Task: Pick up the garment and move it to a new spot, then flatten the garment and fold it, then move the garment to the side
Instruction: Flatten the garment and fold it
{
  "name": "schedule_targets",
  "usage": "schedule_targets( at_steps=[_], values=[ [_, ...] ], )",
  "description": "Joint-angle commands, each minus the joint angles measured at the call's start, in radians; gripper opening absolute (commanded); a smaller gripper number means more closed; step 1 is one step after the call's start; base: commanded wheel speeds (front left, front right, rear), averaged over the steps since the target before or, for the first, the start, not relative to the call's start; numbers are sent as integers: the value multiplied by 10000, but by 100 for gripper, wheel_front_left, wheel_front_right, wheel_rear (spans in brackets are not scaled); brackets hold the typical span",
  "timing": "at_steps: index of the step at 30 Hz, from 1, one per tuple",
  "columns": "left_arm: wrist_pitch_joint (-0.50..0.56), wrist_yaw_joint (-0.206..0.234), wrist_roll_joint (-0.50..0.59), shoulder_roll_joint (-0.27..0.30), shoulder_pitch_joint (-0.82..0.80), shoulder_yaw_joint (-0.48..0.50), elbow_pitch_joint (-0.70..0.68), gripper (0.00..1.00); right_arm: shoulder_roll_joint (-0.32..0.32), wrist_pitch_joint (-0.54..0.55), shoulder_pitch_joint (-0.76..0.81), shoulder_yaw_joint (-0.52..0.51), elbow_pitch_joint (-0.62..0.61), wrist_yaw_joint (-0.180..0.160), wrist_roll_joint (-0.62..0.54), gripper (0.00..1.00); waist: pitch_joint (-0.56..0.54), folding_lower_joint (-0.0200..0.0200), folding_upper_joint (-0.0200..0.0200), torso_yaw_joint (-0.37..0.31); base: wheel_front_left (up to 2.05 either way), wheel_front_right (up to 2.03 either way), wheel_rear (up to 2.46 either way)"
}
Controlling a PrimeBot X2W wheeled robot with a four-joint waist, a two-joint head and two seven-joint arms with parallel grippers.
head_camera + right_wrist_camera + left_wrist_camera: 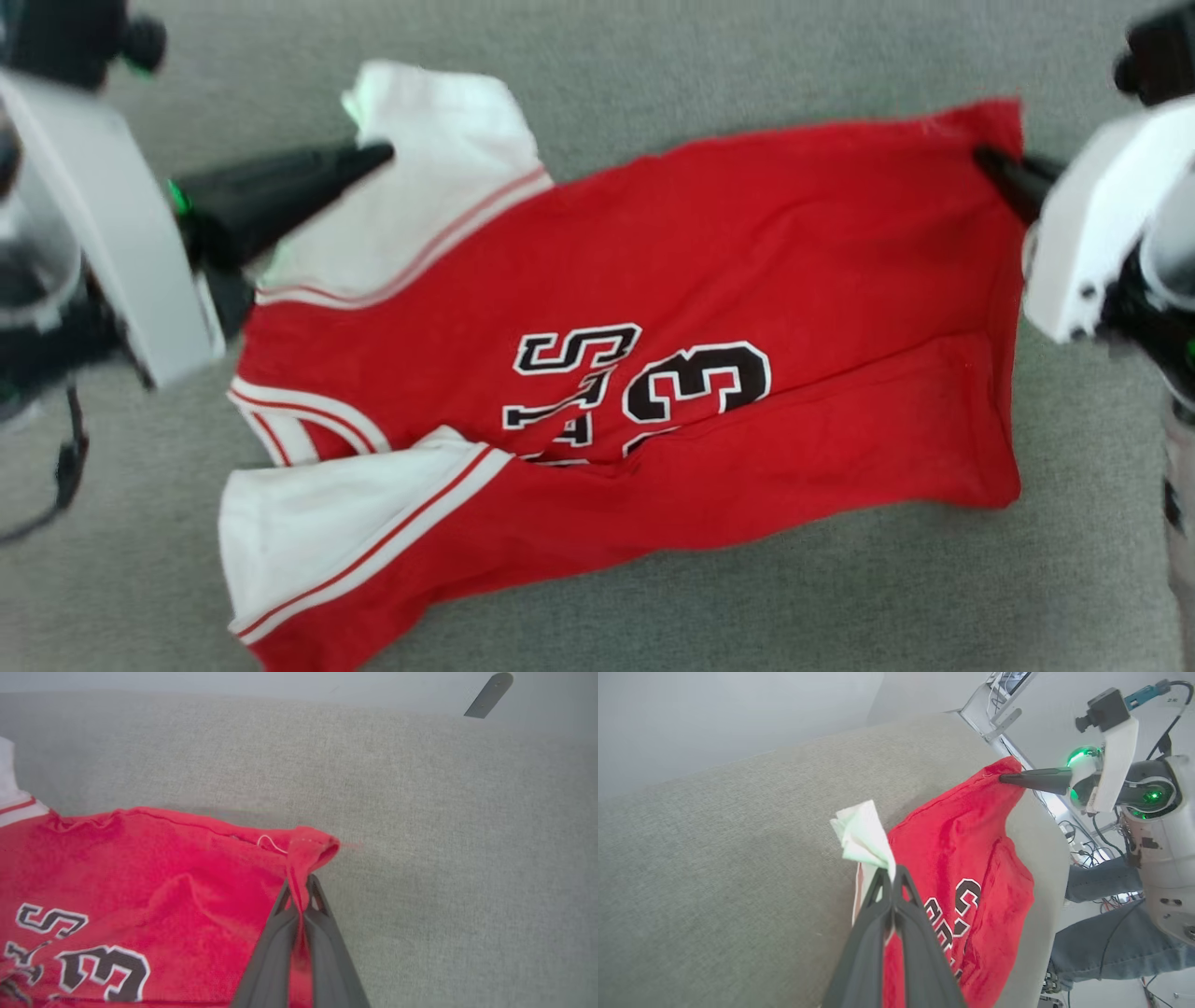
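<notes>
One jersey (653, 373), red, spread on the grey worktop (747, 65). Collar end left, hem right, near half rumpled and folded over. Two white sleeves: far sleeve (439, 177) and near sleeve (308, 532). Two pincers, both closed on cloth. Left pincer (378, 152) is clamped on the far sleeve, right pincer (985, 159) on the far hem corner. A person's legs (1101, 947) in jeans show past the worktop's right edge.
</notes>
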Motion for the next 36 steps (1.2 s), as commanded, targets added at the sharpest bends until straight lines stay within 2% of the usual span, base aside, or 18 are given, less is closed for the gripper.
schedule_targets(
  at_steps=[1,9,14,18,22,25,31,34,35,36],
  values=[
    [-159,14,54,177,275,49,-252,0,-209,42,377,-20,-199,-11,206,0,-689,0,-1,456,0,0,0],
    [-2003,14,905,1382,2089,-423,-2230,0,-1412,-259,2540,-379,-1353,-11,1537,0,-1036,0,-1,737,0,0,0],
    [-3628,14,1541,1988,3386,-955,-2612,0,-1767,-734,3805,-436,-1669,-11,1984,0,-1081,0,-1,810,0,0,0],
    [-4752,14,1826,2210,4617,-1208,-2641,0,-1924,-1243,4557,-486,-1712,-11,2026,0,-1020,0,-1,858,0,0,0],
    [-5255,14,1803,2049,5712,-1276,-2385,0,-1818,-1929,5001,-655,-1562,-11,1862,0,-880,0,-1,912,0,0,0],
    [-5378,14,2048,1669,6215,-1308,-2007,0,-1722,-2461,5243,-767,-1309,-11,1656,0,-796,0,-1,1014,0,0,0],
    [-5460,14,2496,1025,6501,-1313,-1128,0,-1332,-3144,5228,-732,-715,-11,1263,0,-666,0,-1,1109,0,0,0],
    [-5477,14,2380,715,6426,-1212,-845,0,-1232,-3318,5158,-598,-549,-11,1243,0,-677,0,-1,1127,0,0,0],
    [-5479,14,2317,632,6424,-1081,-807,4,-1191,-3415,5126,-614,-538,-11,1230,7,-696,0,-1,1131,0,0,0],
    [-5470,14,2298,575,6471,-974,-790,23,-1126,-3475,5111,-694,-513,-11,1222,36,-727,0,-1,1131,0,0,0]
  ],
)
